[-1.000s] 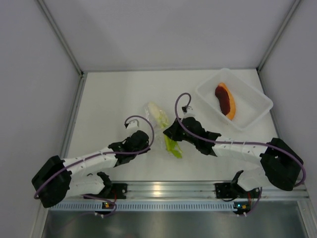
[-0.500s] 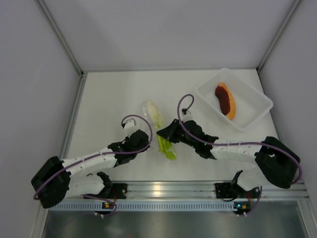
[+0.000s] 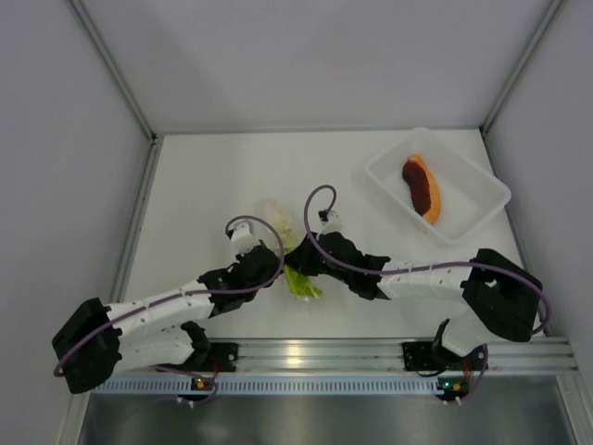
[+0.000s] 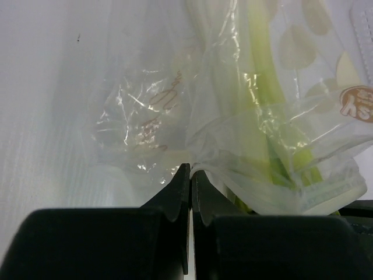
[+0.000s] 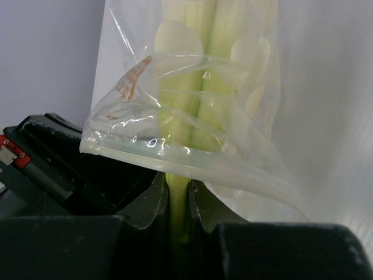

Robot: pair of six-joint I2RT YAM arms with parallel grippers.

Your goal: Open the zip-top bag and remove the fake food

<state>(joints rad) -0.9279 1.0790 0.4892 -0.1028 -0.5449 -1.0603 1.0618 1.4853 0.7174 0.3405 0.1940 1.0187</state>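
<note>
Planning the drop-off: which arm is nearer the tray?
Right. The right arm lies in front of the tray; the left arm is well to its left.

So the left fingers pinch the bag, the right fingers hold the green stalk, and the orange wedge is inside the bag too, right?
No: the orange wedge lies in the white tray, outside the bag, as the top view shows. The left fingers do pinch the bag, and the right fingers hold the green stalk.

The zip-top bag (image 4: 145, 116) is clear with pale round dots and an orange-brown logo. The leafy stalk (image 5: 201, 87) is pale green-yellow. The wedge (image 3: 422, 188), upper right, is orange and dark red; its tray (image 3: 468, 185), translucent white.
</note>
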